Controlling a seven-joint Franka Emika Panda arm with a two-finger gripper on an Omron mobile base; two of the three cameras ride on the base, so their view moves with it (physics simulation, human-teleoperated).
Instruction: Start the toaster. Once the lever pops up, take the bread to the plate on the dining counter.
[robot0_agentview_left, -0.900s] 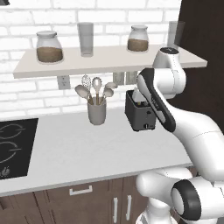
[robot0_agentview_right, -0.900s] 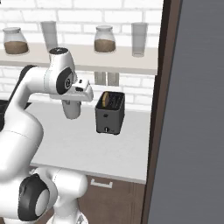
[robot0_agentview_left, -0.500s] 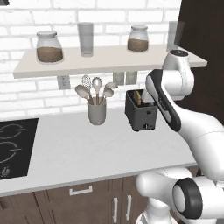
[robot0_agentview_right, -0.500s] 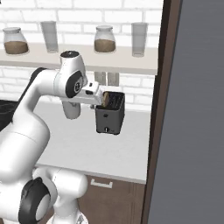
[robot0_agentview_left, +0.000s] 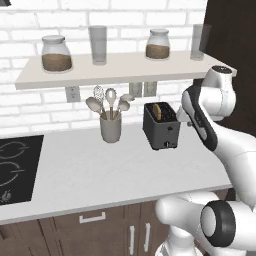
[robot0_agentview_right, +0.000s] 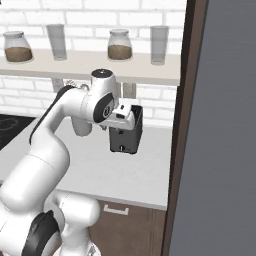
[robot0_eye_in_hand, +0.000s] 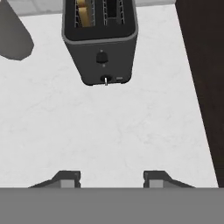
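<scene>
The black toaster (robot0_agentview_left: 161, 126) stands on the white worktop, with the tan bread (robot0_agentview_left: 157, 111) upright in one slot. In the hand view the toaster (robot0_eye_in_hand: 99, 39) lies at the top, the bread (robot0_eye_in_hand: 85, 11) sits in its left slot, and a small lever (robot0_eye_in_hand: 105, 80) shows low on its front. My gripper (robot0_eye_in_hand: 111, 178) is open, a short way back from the toaster's front, with bare worktop between its fingertips. In the right base view the hand overlaps the top of the toaster (robot0_agentview_right: 127, 142). The plate and the dining counter are out of view.
A grey utensil cup (robot0_agentview_left: 110, 127) stands left of the toaster. Above is a shelf (robot0_agentview_left: 120, 67) with jars and glasses. A black hob (robot0_agentview_left: 15, 167) lies far left. A tall dark cabinet side (robot0_agentview_right: 220, 150) closes off the right, close to the toaster.
My arm has swung to the right in the left base view and uncovered the toaster's top and the bread in it. In the right base view the hand has moved closer to the toaster.
</scene>
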